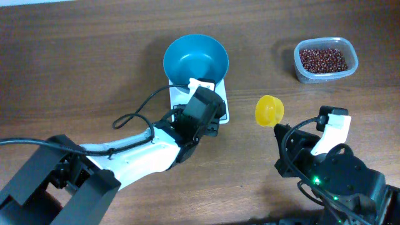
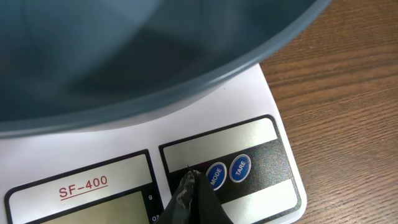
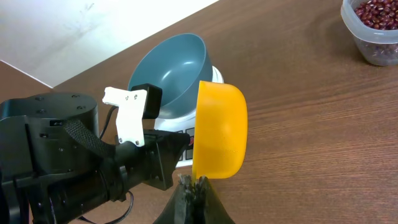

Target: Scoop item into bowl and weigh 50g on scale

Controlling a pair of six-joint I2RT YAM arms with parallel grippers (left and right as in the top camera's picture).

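Note:
The teal bowl (image 1: pixel 195 59) stands empty on the white scale (image 1: pixel 222 106); both also show in the left wrist view, bowl (image 2: pixel 124 56) over scale (image 2: pixel 267 106), and in the right wrist view (image 3: pixel 171 68). My left gripper (image 2: pixel 189 180) is shut, its tip on the scale's front panel just left of the blue MODE button (image 2: pixel 216 175). My right gripper (image 3: pixel 194 183) is shut on the yellow scoop (image 3: pixel 219 127), held above the table right of the scale (image 1: pixel 269 110). The beans (image 1: pixel 322 59) lie in a clear tub at the back right.
The clear tub (image 1: pixel 325 75) of beans also shows at the right wrist view's top corner (image 3: pixel 367 34). The left arm (image 1: pixel 125 156) lies across the table's front left. A black cable (image 1: pixel 134 111) loops beside it.

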